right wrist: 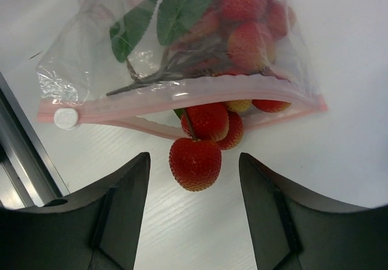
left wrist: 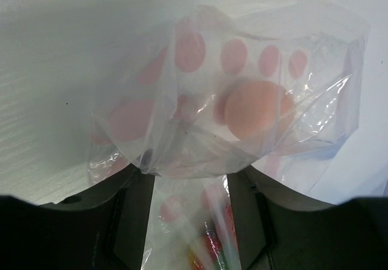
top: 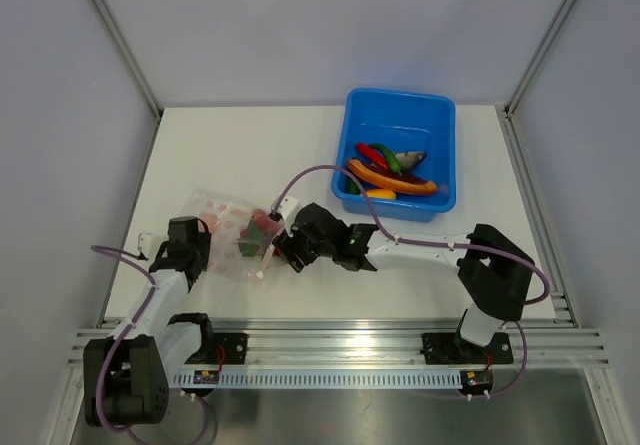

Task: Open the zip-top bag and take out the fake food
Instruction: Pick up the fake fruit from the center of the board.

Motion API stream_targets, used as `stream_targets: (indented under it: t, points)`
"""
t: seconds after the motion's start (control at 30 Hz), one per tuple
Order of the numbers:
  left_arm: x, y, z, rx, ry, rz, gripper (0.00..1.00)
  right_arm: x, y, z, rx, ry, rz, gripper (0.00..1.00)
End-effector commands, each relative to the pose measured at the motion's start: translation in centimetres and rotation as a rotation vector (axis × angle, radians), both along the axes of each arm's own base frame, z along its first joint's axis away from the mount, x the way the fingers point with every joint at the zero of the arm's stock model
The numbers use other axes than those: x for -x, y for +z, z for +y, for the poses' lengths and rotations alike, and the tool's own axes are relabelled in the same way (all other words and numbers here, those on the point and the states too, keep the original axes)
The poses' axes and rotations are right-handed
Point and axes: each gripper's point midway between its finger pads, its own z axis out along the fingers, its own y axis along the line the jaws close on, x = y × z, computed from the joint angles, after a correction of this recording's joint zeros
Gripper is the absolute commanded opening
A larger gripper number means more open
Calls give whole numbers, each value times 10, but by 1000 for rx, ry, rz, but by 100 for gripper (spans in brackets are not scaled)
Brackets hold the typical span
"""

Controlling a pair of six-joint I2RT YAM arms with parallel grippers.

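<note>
**A:** Right wrist view: the bag [right wrist: 182,91] lies on the table [right wrist: 339,161] between the two arms, its pink zipper parted. The berry bunch [right wrist: 206,121] is just poking out of the mouth. The right gripper [right wrist: 194,161] has its fingers spread either side of the front berry, touching nothing.

**B:** And the left gripper [left wrist: 191,173]?

**A:** Film from the bag's far end runs between its fingers. Clamped or loose, I can't tell.

**B:** Then if that end is loose, pulling the berries could drag the whole bag along.

**A:** Or the leaves could snag on the zipper and stall the bunch.
</note>
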Motion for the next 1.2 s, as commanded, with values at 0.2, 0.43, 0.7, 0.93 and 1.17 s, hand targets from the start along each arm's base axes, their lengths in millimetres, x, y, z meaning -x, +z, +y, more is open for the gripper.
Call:
stream_targets:
  t: [0.2, 0.43, 0.7, 0.93, 1.17]
  points:
    - [-15, 21, -5, 8, -44, -69, 46, 4, 5, 33, 63, 109, -175, 66]
    - [-16, 17, -8, 12, -64, -45, 42, -2, 9, 51, 66, 124, -288, 62]
    - [-17, 20, -10, 11, -74, -49, 38, -17, 18, 52, 86, 70, -375, 59]
    - [-12, 27, -15, 33, -89, -64, 51, -8, 11, 58, 86, 133, -369, 58]
    - [-3, 50, -24, 45, -133, -117, 82, -2, 8, 63, 80, 167, -375, 57]
